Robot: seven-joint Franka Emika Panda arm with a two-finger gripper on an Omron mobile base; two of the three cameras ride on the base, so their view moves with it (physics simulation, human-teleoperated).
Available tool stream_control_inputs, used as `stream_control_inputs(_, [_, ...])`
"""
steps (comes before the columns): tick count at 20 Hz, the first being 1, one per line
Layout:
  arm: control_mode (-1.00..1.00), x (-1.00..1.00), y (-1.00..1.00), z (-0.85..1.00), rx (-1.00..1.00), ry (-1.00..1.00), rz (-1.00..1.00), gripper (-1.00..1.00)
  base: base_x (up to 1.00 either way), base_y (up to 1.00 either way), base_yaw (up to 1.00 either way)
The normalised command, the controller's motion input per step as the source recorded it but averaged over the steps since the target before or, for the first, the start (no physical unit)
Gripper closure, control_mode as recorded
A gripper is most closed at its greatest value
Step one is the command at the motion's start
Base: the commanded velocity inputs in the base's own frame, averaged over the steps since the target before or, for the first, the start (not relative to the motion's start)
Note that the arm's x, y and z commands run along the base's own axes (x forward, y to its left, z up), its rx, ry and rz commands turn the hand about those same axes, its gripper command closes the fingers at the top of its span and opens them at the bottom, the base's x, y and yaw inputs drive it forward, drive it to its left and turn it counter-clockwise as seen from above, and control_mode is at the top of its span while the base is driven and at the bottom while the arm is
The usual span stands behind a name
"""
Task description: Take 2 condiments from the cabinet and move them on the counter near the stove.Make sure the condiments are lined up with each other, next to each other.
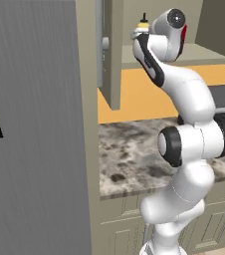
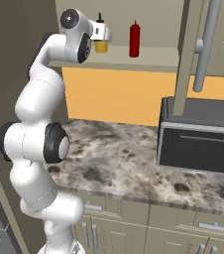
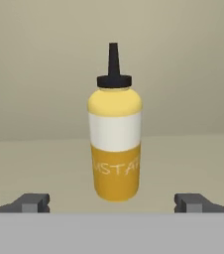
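The yellow condiment bottle point(image 3: 115, 144), with a pale band and a black pointed cap, stands upright on the cabinet's beige shelf point(image 2: 153, 58). My gripper point(image 3: 113, 206) is open just in front of it. Its fingertips point(image 3: 32, 202) sit wide to either side of the bottle's base and touch nothing. In the right base view my gripper point(image 2: 105, 34) is raised to the shelf at the yellow bottle point(image 2: 101, 45), and the red condiment bottle point(image 2: 134, 39) stands a little to its right. The mottled counter point(image 2: 129, 154) lies below. The stove is out of view.
The open cabinet door point(image 2: 189, 54) with its metal handle point(image 2: 207, 47) hangs to the right of the shelf. Below the door, a black microwave point(image 2: 198, 144) sits on the counter. A tall grey panel point(image 1: 32, 129) stands at the left.
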Motion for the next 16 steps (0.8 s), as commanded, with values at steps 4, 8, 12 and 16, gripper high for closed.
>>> stream_control_inputs(4, [-1.00, 0.24, 0.00, 0.00, 0.00, 0.00, 0.00, -1.00, 0.00, 0.00, 0.00])
stream_control_inputs(8, [-1.00, 0.21, -0.01, 0.00, 0.00, 0.00, 0.00, -1.00, 0.00, 0.00, 0.00])
stream_control_inputs(12, [-1.00, 0.19, -0.01, 0.00, 0.00, 0.00, 0.00, -1.00, 0.00, 0.00, 0.00])
stream_control_inputs(16, [-1.00, 0.16, -0.02, 0.00, 0.00, 0.01, 0.00, -1.00, 0.00, 0.00, 0.00])
